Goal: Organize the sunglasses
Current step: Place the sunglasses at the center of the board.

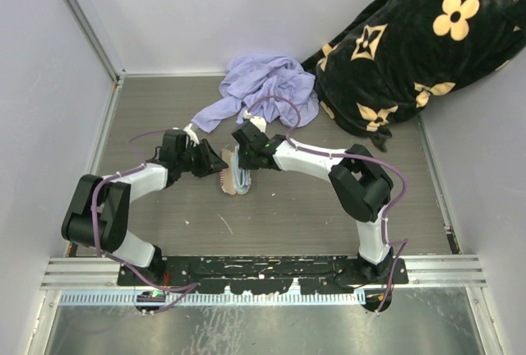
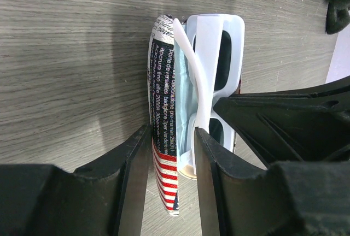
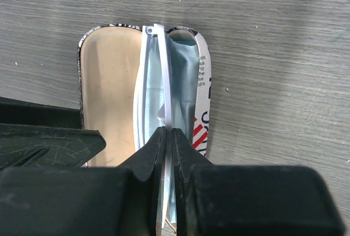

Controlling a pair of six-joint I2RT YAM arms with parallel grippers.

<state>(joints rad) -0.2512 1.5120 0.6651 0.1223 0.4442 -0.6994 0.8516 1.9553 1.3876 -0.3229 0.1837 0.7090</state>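
Observation:
The red-and-white printed case lies open on the table between both grippers. The white-framed sunglasses stand on edge inside it, beside a light-blue cloth. My left gripper is partly open over the case's printed side wall, with the cloth and a white arm also between its fingers. My right gripper is shut on a thin white arm of the sunglasses above the case's tan lining. From above, the left gripper and right gripper meet over the case.
A crumpled purple cloth lies just behind the grippers. A large black blanket with beige flowers fills the back right corner. White walls bound the left, back and right. The right gripper's body shows in the left wrist view.

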